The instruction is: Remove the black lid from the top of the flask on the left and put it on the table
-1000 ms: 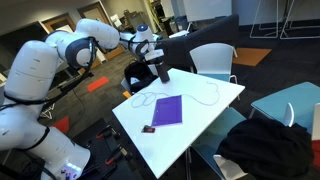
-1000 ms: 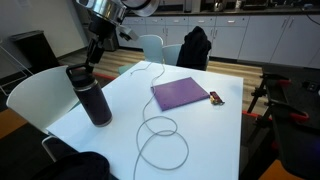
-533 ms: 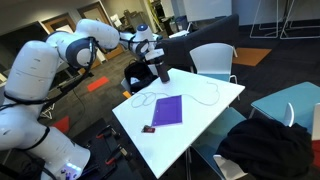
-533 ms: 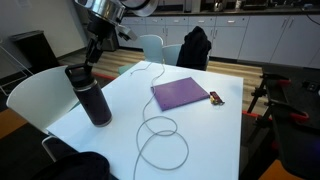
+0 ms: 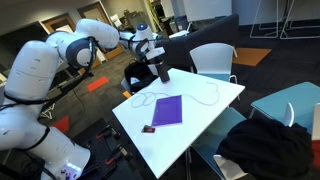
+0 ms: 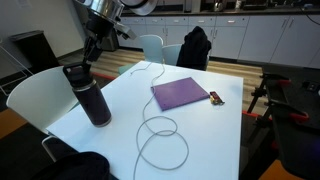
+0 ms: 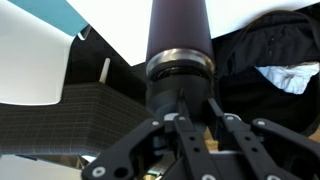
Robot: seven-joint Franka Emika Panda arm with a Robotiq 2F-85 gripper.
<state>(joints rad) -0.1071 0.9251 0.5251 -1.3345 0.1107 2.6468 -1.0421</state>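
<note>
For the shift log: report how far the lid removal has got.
Done: the hand is at the flask's top. In hand: the grasp on the black lid, which still sits on the flask; the hand has closed on the lid. Left: lift the lid off and set it on the table.

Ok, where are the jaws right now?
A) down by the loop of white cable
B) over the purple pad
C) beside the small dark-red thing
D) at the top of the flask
D: in an exterior view the jaws sit at the top of the flask, at its black lid, well away from the purple pad.
</note>
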